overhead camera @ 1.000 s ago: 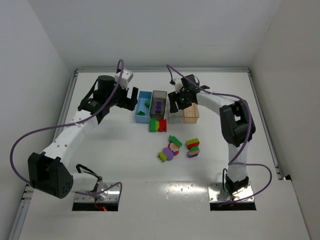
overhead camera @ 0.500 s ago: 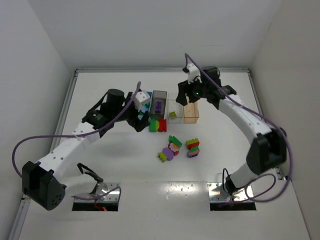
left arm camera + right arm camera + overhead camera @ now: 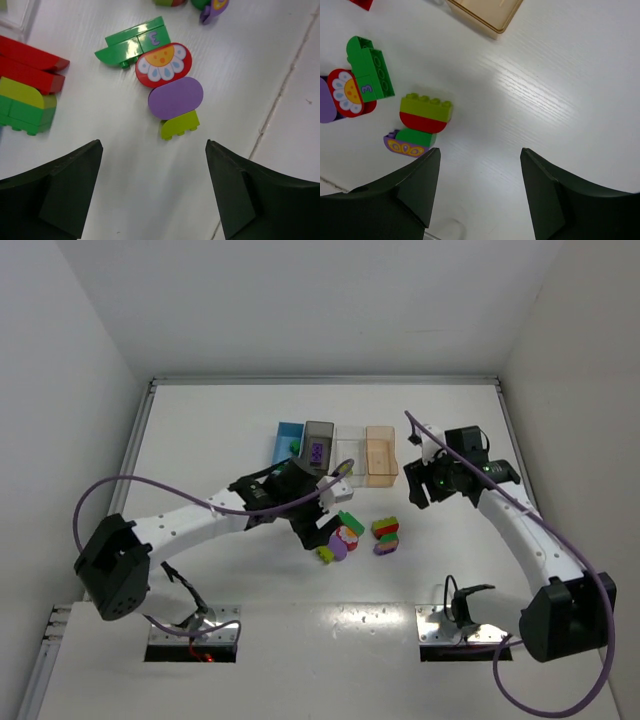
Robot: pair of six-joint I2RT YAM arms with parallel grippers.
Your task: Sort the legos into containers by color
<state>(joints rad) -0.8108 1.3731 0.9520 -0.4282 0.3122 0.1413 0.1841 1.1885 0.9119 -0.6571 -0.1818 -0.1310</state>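
The four bins stand in a row at the back: blue (image 3: pixel 286 436), dark grey (image 3: pixel 319 430), clear (image 3: pixel 349 436), tan (image 3: pixel 381 455). A purple lego (image 3: pixel 317 452) lies in the dark grey bin and a green lego (image 3: pixel 294 445) in the blue bin. My left gripper (image 3: pixel 322 530) is open and empty, just short of a cluster of green (image 3: pixel 135 42), red flower (image 3: pixel 163 65), purple (image 3: pixel 175 97) and yellow-green (image 3: pixel 180 125) legos. My right gripper (image 3: pixel 420 495) is open and empty, to the right of a yellow-green (image 3: pixel 426 106), red, green and purple stack (image 3: pixel 386 533).
A red brick pair (image 3: pixel 30 67) and a yellow-green and green piece (image 3: pixel 25 107) lie left of the cluster, hidden under my left arm in the top view. A corner of the tan bin (image 3: pixel 485 15) shows in the right wrist view. White walls enclose the table.
My left arm has swung from the blue bin down to the lego pile. My right arm has pulled back from the bins to the right and nearer. Both stay open.
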